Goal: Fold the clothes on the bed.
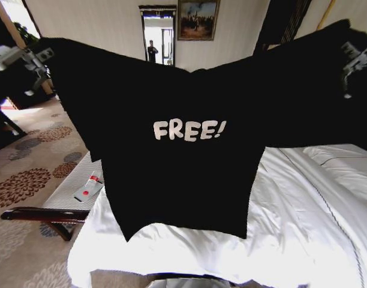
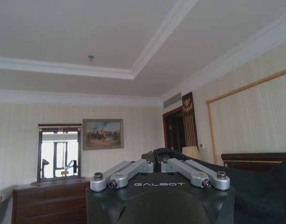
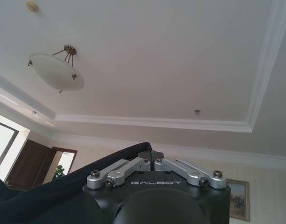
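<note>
The black T-shirt (image 1: 183,174) with white "FREE!" lettering hangs spread out in the air above the foot of the bed (image 1: 303,216), lifted clear of its white sheets. My left gripper (image 1: 38,60) is shut on one shoulder at the upper left. My right gripper (image 1: 353,65) is shut on the other shoulder at the upper right. In the left wrist view the gripper (image 2: 157,157) pinches black cloth (image 2: 260,186), with both fingers closed together. The right wrist view shows the same: gripper (image 3: 151,157) closed on the cloth (image 3: 45,198), pointing at the ceiling.
A white-cushioned bench (image 1: 66,189) with a dark wooden frame stands left of the bed and carries a small red-and-white item (image 1: 89,189). Patterned carpet (image 1: 27,180) covers the floor on the left. A mirror and a painting hang on the far wall.
</note>
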Robot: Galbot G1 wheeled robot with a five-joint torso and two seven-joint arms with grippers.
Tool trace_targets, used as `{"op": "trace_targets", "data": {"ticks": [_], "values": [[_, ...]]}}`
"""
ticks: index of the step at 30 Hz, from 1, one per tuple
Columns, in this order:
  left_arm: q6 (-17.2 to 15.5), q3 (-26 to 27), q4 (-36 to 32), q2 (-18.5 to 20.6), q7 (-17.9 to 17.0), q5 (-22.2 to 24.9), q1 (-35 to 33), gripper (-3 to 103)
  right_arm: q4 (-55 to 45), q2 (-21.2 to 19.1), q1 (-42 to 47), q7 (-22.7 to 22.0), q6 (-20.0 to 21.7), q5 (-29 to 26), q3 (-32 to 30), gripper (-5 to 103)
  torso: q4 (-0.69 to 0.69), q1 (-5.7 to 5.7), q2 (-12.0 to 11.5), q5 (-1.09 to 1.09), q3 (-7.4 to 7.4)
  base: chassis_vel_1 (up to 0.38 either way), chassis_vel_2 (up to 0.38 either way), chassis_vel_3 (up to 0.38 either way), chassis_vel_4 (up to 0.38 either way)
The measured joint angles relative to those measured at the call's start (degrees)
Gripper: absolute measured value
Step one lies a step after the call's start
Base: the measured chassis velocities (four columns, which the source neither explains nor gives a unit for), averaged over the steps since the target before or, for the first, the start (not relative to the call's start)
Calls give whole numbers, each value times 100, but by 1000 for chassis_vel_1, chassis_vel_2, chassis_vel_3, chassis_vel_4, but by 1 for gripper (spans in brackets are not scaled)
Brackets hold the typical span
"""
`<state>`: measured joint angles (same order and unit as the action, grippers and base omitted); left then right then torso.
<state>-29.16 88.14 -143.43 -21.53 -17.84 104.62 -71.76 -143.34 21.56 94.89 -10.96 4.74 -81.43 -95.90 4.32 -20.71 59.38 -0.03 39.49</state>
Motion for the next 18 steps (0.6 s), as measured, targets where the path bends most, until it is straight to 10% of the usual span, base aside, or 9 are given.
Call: {"op": "trace_targets", "data": {"ticks": [5, 12, 18], "values": [[-251, -942, 15, -236, -250, -379, -395, 2, 13, 412, 549, -127, 168, 545, 617, 0, 3, 0, -1, 0, 0, 0, 0, 0, 0], [-537, -3856, 104, -623, -260, -2265, -345, 2, 390, 947, 50, -237, 511, 1743, 3875, 0, -2, 0, -2, -1, 1, 0, 0, 0, 0], [-532, -5269, 785, -978, -168, -3295, -99, 2, 1438, 1190, -619, 76, 261, 2587, 5211, 0, 2, -1, -2, 2, 2, 0, 0, 0, 0]]}}
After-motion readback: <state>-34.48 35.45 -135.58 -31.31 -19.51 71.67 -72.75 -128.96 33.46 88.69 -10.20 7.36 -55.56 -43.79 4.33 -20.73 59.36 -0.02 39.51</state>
